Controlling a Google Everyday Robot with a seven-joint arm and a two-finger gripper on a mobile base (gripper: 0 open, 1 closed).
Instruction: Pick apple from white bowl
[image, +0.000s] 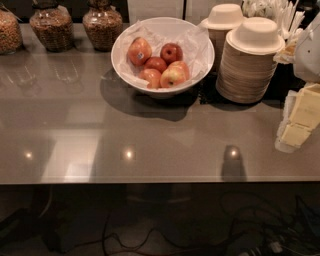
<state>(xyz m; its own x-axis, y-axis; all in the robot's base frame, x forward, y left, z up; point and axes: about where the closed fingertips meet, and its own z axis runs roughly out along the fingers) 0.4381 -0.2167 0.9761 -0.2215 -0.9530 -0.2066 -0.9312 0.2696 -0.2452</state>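
Note:
The white bowl (202, 48) stands at the back middle of the counter, lined with crinkled white paper. Several apples lie in it. The apple (139, 51), the largest, orange-red with a small light sticker, lies at the bowl's left side. Two smaller dark-red apples (171, 52) lie to its right, and two yellow-red ones (172, 76) at the front. My gripper (296, 131), pale yellow below a white arm part, hangs at the right edge of the view, well to the right of the bowl and lower in the view. It holds nothing that I can see.
Two stacks of tan paper bowls (248, 65) stand just right of the white bowl. Three glass jars of grain (102, 22) line the back left. White plastic cutlery (272, 10) stands at the back right. The grey counter (125, 135) ends at its front edge, with cables below.

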